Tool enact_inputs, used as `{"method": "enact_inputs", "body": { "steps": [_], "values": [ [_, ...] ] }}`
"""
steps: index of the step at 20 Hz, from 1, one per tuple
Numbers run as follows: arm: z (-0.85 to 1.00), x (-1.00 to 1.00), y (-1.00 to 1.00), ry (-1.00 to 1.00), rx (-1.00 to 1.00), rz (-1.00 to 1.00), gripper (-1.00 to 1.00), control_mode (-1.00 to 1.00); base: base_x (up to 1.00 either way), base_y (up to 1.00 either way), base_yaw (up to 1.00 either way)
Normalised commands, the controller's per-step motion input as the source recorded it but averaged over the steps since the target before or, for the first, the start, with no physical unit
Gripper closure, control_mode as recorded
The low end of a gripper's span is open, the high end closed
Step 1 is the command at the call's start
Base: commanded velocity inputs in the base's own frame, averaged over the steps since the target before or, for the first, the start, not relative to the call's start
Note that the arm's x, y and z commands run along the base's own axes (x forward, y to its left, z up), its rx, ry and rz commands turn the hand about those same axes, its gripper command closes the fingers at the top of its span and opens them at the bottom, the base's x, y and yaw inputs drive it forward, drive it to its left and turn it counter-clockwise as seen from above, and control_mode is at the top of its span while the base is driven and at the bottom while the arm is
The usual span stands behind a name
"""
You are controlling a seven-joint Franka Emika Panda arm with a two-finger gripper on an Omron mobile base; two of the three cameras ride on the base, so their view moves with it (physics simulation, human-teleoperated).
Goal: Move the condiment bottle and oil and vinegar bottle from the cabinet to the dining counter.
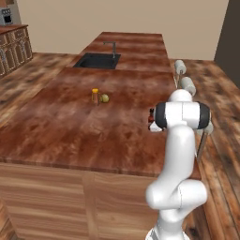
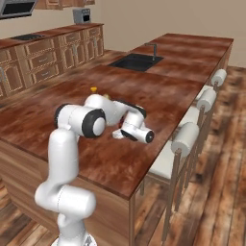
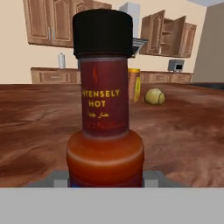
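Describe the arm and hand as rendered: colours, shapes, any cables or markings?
The arm has glossy white, rounded tubular links with bulbous elbows and black bands at the joints. The hand is a white block with dark trim and a black round end cap. No cables or markings are visible. The jaws are too hidden to describe.

An orange-yellow jar point(image 1: 95, 96) stands just beside a small yellow-green ball point(image 1: 105, 98), near a black sink point(image 1: 97, 61).
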Motion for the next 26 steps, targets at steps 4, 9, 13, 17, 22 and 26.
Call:
{"method": "enact_inputs", "body": {
  "steps": [4,9,13,17,22,26],
  "values": [
    [-0.23,0.27,0.00,0.01,0.00,0.06,1.00,-1.00,0.00,0.00,0.00],
    [-0.24,0.25,0.00,0.00,0.00,0.05,1.00,-1.00,0.00,0.00,0.00],
    [-0.24,0.25,0.00,0.00,0.00,0.05,1.00,-1.00,0.00,0.00,0.00],
    [-0.25,0.19,0.00,0.00,0.00,0.04,1.00,-1.00,0.00,0.00,0.00],
    [-0.27,-0.01,0.00,0.00,0.00,0.02,-1.00,-1.00,0.00,0.00,0.00],
    [-0.01,-0.32,-0.04,-0.04,0.00,0.00,-1.00,-1.00,0.00,0.00,0.00]
  ]
}}
